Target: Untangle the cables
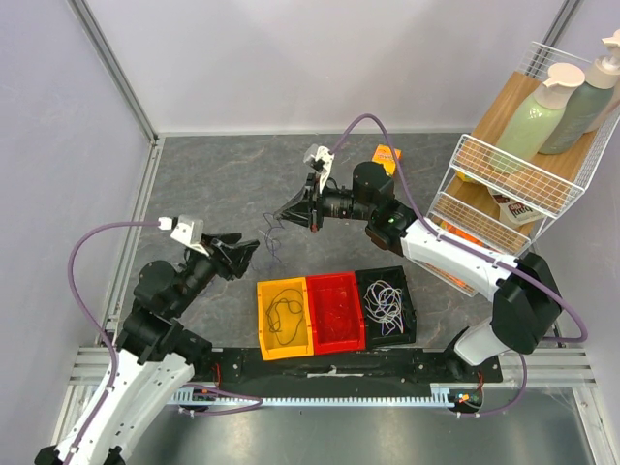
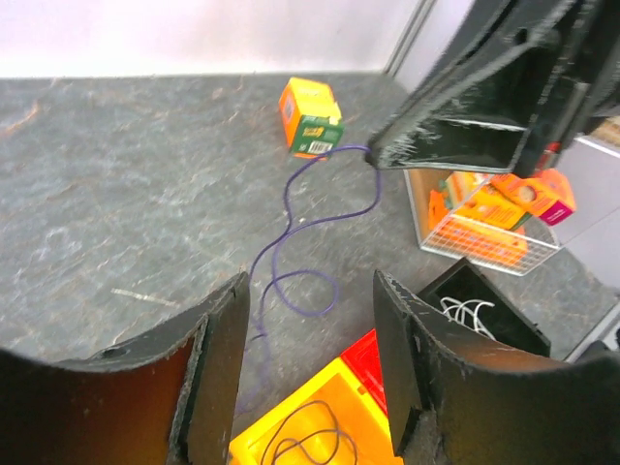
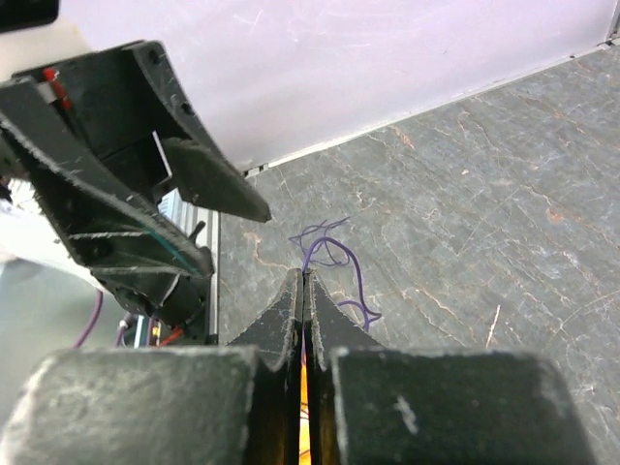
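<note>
My right gripper (image 1: 287,218) is shut on a thin purple cable (image 1: 272,235) partway along it and holds it above the grey table; the cable hangs down in loose loops. In the right wrist view the cable (image 3: 334,254) comes out of the closed tips (image 3: 304,276). In the left wrist view the same cable (image 2: 291,254) runs down from the right gripper (image 2: 373,155) to the table. My left gripper (image 1: 247,254) is open and empty, just left of the cable. A black cable (image 1: 286,313) lies in the yellow bin (image 1: 263,339). White cables (image 1: 386,299) lie in the black bin (image 1: 411,312).
A red bin (image 1: 336,329) stands between the yellow and black bins. An orange carton (image 1: 387,155) lies at the back. A white wire rack (image 1: 504,174) with soap bottles and boxes stands at the right. Walls close the back and left.
</note>
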### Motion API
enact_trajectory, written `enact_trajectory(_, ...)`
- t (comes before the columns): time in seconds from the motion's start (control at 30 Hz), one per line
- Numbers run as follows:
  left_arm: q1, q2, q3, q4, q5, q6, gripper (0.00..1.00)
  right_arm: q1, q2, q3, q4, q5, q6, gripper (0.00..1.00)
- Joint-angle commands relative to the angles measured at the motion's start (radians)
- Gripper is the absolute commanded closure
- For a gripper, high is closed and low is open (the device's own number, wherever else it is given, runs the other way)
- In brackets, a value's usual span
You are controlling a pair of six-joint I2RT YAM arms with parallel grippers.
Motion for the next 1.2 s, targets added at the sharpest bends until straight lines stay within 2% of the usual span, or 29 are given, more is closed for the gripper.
enact_trajectory(0.0, -0.002, -0.019, -0.045, 0.156, 0.07, -0.047, 0.4, 0.003, 0.006, 0.07, 0.025, 0.061, 0.123, 1.0)
enact_trajectory(0.13, -0.001, 0.08, -0.002, 0.168, 0.098, -0.01, 0.38, 0.003, 0.02, 0.087, 0.037, 0.07, 0.209, 1.0)
enact_trajectory(0.2, -0.001, 0.151, 0.05, 0.087, 0.016, -0.03, 0.47, 0.004, 0.017, 0.087, 0.037, 0.086, 0.235, 1.0)
enact_trajectory(0.23, -0.001, 0.187, 0.073, 0.035, -0.047, -0.06, 0.48, 0.006, 0.016, 0.086, 0.034, 0.092, 0.238, 1.0)
enact_trajectory(0.3, -0.001, 0.243, 0.107, -0.029, -0.111, -0.116, 0.41, 0.007, 0.011, 0.086, 0.026, 0.101, 0.238, 1.0)
enact_trajectory(0.37, -0.001, 0.251, 0.093, -0.016, -0.08, -0.178, 0.29, 0.009, 0.011, 0.087, 0.025, 0.101, 0.233, 1.0)
enact_trajectory(0.47, -0.002, 0.237, 0.05, 0.036, -0.066, -0.277, 0.25, 0.01, 0.009, 0.089, 0.017, 0.102, 0.229, 1.0)
enact_trajectory(0.63, -0.001, 0.267, 0.033, 0.082, -0.04, -0.332, 0.47, 0.016, -0.001, 0.087, 0.011, 0.11, 0.221, 1.0)
enact_trajectory(0.97, -0.001, 0.389, 0.076, 0.079, 0.03, -0.34, 0.65, 0.033, -0.012, 0.087, 0.003, 0.124, 0.203, 1.0)
enact_trajectory(1.03, -0.001, 0.389, 0.079, 0.085, 0.053, -0.329, 0.86, 0.036, -0.014, 0.084, 0.003, 0.133, 0.195, 1.0)
enact_trajectory(1.07, -0.001, 0.386, 0.082, 0.087, 0.07, -0.323, 0.93, 0.036, -0.014, 0.081, 0.005, 0.144, 0.189, 1.0)
enact_trajectory(1.17, -0.001, 0.348, 0.085, 0.079, 0.125, -0.289, 0.97, 0.043, -0.018, 0.078, -0.047, 0.252, 0.14, 1.0)
